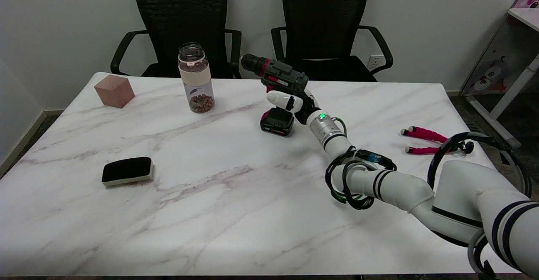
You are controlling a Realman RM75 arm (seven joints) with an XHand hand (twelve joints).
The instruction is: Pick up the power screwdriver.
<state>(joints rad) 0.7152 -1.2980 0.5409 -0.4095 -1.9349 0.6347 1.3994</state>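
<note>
The power screwdriver (pixel 276 76) is dark grey and black with red trim and stands upright at the table's far middle. Its chuck points left, and its battery base (pixel 276 122) is on or just above the marble top; I cannot tell which. My right hand (pixel 292 102) reaches in from the lower right and grips the screwdriver's handle, with white fingers wrapped around it just under the body. The handle itself is mostly hidden by the hand.
A clear jar (pixel 196 78) with brown pieces in it stands left of the screwdriver. A pink-brown cube (pixel 114 91) sits at the far left and a black-and-white eraser (pixel 126 171) at the near left. A red flexible tripod (pixel 425 141) lies right. Two black chairs stand behind the table (pixel 219 212).
</note>
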